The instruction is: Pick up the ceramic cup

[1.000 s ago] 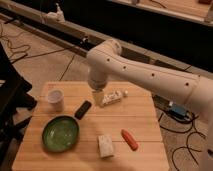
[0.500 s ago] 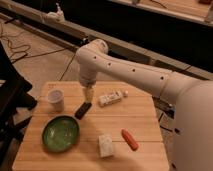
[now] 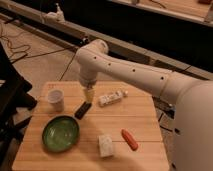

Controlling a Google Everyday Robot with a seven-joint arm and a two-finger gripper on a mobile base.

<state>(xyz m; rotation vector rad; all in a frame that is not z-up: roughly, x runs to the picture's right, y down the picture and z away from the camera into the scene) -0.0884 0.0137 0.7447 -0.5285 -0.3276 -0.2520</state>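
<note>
The ceramic cup is small, plain and white. It stands upright on the wooden table at the left rear. My gripper hangs at the end of the white arm above the table's rear middle, to the right of the cup and apart from it. Its yellowish tip is just above a black object.
A green round frying pan sits at the front left. A white tube-like item lies at the rear middle. A pale block and an orange-red carrot-like piece lie at the front. Cables run on the floor to the left.
The arm has swung left over the table, bringing my gripper from the rear middle closer to the cup. The objects on the table have not moved.
</note>
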